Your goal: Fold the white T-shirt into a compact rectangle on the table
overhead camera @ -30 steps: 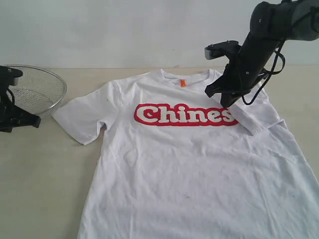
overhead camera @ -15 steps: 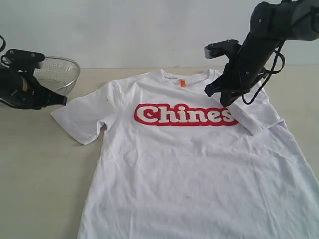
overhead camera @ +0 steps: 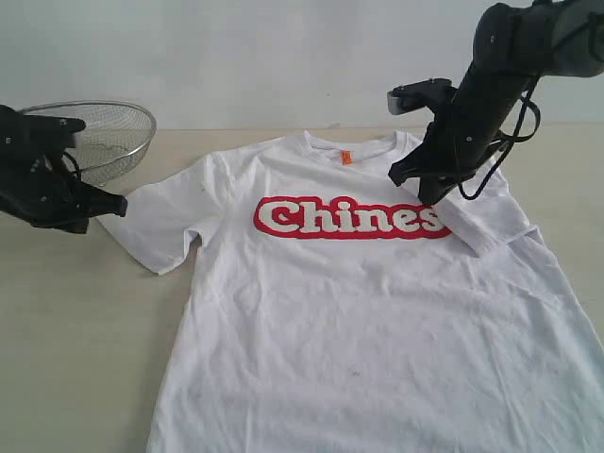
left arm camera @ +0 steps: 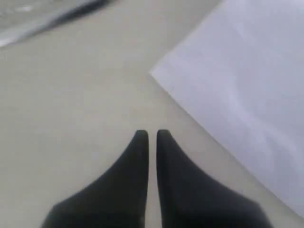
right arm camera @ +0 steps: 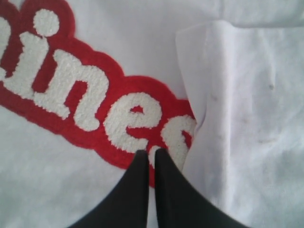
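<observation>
Standing upper left, a mesh basket (overhead camera: 115, 132) was behind the closed left gripper (overhead camera: 119, 204); the closed right gripper (overhead camera: 427, 195) hung over the white T-shirt (overhead camera: 359, 311).

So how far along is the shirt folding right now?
Early. Done: one sleeve is folded in over the end of the red lettering. In hand: the right gripper is shut at that fold; the left gripper is shut over bare table beside the other sleeve, holding nothing. Left: that sleeve and the shirt body lie spread flat, so every main fold remains.
</observation>
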